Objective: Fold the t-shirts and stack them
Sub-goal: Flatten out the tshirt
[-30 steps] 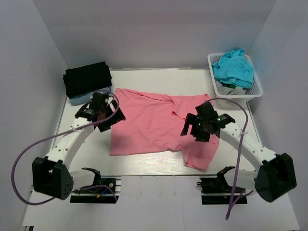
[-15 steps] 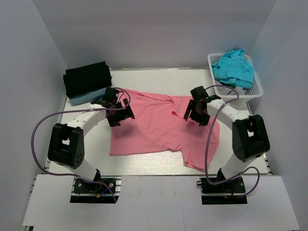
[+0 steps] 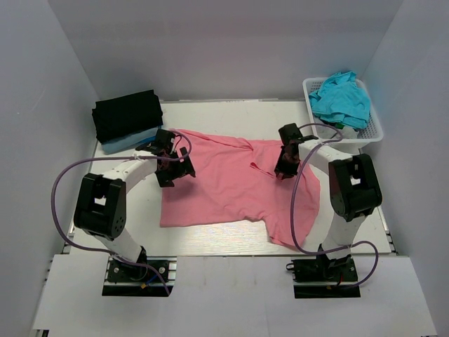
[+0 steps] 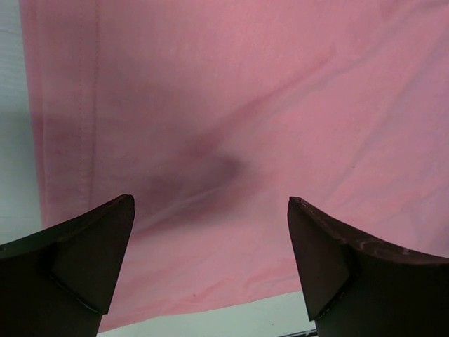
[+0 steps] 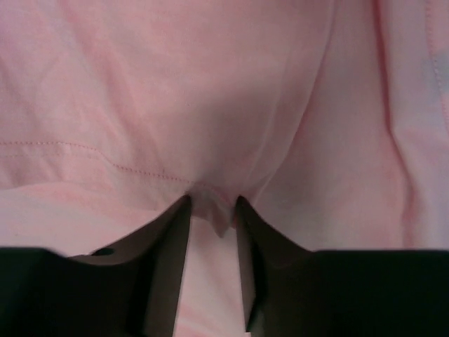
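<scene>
Pink shirt (image 3: 224, 186) lies flat on the bench (image 3: 231, 235) under both tools. Left tool (image 4: 210, 210) is spread over its edge; right tool (image 5: 212, 210) pinches a fold. Behind left tool, black shirt (image 3: 126, 116) mostly hides blue shirt (image 3: 114, 147); beyond right tool, basket (image 3: 376, 133) holds teal shirt (image 3: 342, 98).

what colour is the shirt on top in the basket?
The t-shirt is teal and sits in the white basket. It shows best in the top external view.

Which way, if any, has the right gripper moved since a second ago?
Yes. In the top view, the right gripper moved away from the near edge, ending closer to the white basket.
</scene>
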Tool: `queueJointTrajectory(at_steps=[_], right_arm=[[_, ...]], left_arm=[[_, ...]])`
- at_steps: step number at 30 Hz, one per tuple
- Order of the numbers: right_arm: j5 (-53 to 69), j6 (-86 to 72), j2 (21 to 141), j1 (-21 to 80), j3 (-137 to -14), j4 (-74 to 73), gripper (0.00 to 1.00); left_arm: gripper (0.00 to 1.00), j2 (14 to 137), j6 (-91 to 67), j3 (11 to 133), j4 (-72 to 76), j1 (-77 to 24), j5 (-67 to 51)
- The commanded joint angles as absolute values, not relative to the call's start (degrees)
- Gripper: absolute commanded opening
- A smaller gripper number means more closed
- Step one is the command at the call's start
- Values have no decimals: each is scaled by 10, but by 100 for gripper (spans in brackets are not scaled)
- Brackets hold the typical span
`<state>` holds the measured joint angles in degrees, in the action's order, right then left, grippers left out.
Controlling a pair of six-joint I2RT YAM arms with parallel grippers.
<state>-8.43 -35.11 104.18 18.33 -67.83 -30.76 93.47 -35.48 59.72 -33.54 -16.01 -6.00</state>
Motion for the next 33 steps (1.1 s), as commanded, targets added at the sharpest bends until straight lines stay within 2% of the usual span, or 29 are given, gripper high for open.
queueJointTrajectory(at_steps=[1,2,3,13,17,18,20,21,23,24,25,26,27,28,29,31,32,33], right_arm=[[-72,-346,1036,178,-700,-288,34],[-73,-346,1037,178,-702,-291,19],[-77,-346,1038,178,-707,-294,0],[-55,-333,1027,168,-772,-271,0],[-65,-352,1127,151,-924,-308,0],[-74,-360,1170,147,-1028,-314,0],[-99,-385,1244,136,-1117,-359,0],[-158,-400,1292,127,-1253,-370,0],[-184,-449,1352,108,-1322,-363,0],[-158,-472,1360,91,-1326,-333,3],[-142,-484,1354,90,-1307,-187,11],[-143,-497,1347,87,-1260,-151,16],[-152,-504,1330,85,-1235,-119,47],[-142,-502,1318,84,-1198,-75,66],[-137,-498,1316,83,-1189,-64,75],[-147,-469,1314,84,-1221,-75,82],[-147,-459,1310,86,-1230,-77,88],[-113,-434,1307,89,-1241,-84,90]], left_arm=[[100,927,-348,599,-345,-163,-42],[100,927,-348,593,-345,-163,-42],[100,927,-348,593,-345,-163,-42],[100,949,-348,586,-333,-163,-47],[100,955,-343,581,-333,-163,-42],[100,955,-343,581,-333,-163,-42],[100,962,-338,581,-338,-163,-42],[100,962,-337,581,-338,-163,-36],[100,962,-332,581,-344,-163,-30],[100,962,-332,581,-344,-163,-30],[100,962,-332,586,-344,-163,-30],[100,962,-332,586,-351,-163,-30],[100,962,-332,591,-351,-163,-30],[100,962,-327,598,-358,-163,-30],[100,955,-327,598,-363,-163,-30],[100,945,-327,592,-363,-163,-30],[100,937,-327,592,-363,-163,-30],[100,920,-327,583,-363,-163,-30]])
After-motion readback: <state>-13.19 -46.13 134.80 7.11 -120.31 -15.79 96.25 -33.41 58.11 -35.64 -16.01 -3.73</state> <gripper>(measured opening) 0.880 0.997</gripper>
